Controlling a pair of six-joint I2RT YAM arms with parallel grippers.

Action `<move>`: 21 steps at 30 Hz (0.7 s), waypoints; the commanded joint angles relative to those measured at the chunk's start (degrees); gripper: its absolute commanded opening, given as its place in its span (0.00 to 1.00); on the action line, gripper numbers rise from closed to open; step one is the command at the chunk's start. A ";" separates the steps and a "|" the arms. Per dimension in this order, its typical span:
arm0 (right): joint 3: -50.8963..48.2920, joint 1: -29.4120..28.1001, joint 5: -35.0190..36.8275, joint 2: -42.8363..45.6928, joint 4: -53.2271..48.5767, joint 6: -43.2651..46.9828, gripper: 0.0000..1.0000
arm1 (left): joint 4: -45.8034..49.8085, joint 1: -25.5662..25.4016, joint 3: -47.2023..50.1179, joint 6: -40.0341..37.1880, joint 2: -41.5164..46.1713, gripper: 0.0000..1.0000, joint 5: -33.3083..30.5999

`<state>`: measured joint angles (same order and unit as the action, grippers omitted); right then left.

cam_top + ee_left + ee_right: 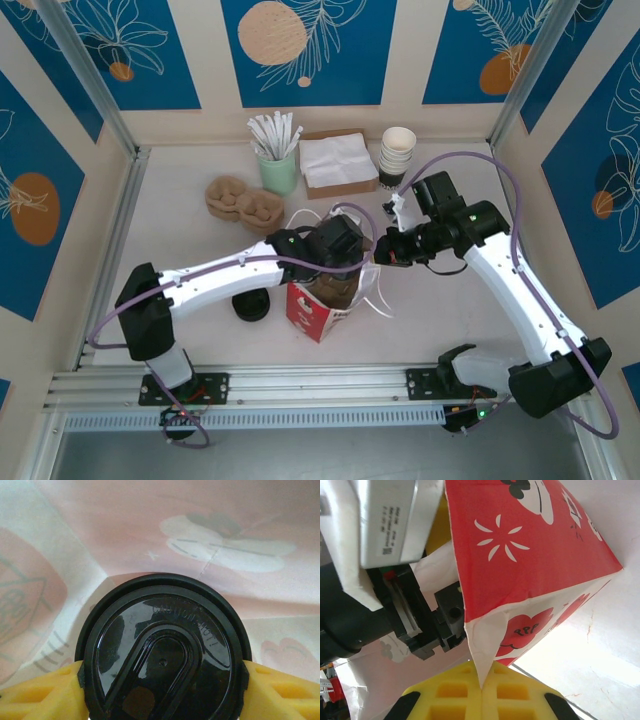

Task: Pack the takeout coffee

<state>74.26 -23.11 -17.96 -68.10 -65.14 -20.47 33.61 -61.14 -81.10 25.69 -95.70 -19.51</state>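
Observation:
The takeout coffee (162, 645) shows its glossy black lid from above, down between the pale inner walls of the red bag (318, 305). My left gripper (162, 680) holds it, a yellow finger (45, 692) pressing each side of the lid. In the top view the left gripper (338, 245) sits in the bag's open mouth and covers the cup. My right gripper (482, 685) is shut on a white corner of the rim of the red bag (530, 540), at the mouth's right side (378, 252).
A loose black lid (250, 305) lies left of the bag. Brown cup carriers (245, 200), a green cup of sticks (278, 165), a napkin box (338, 162) and stacked cream cups (398, 155) line the back. Walls enclose the table.

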 commanded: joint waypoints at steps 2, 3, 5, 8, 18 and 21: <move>-0.69 -0.58 0.13 1.74 1.07 2.00 0.07 | -3.86 -0.91 2.90 -3.94 3.44 0.68 0.33; -0.82 -0.51 0.64 1.89 1.22 1.85 0.07 | -5.28 -0.91 3.92 -4.56 3.97 0.68 0.72; -1.38 -0.53 1.22 2.00 1.87 1.75 0.07 | -7.61 -0.95 5.35 -5.67 4.84 0.69 1.67; -2.36 -0.53 0.81 1.95 3.87 2.35 0.07 | -8.45 -0.91 5.77 -6.64 5.59 0.69 2.08; -5.13 -0.27 -1.17 3.38 6.43 8.62 0.07 | -4.51 -0.83 5.78 -8.11 8.71 0.69 7.86; -5.59 -0.27 -3.05 4.35 6.50 10.70 0.07 | -2.85 -0.84 5.54 -9.31 9.67 0.69 9.08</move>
<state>69.76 -23.29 -18.26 -65.08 -59.94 -14.06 29.54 -61.65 -75.46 18.41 -88.64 -14.55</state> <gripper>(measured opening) 0.068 0.697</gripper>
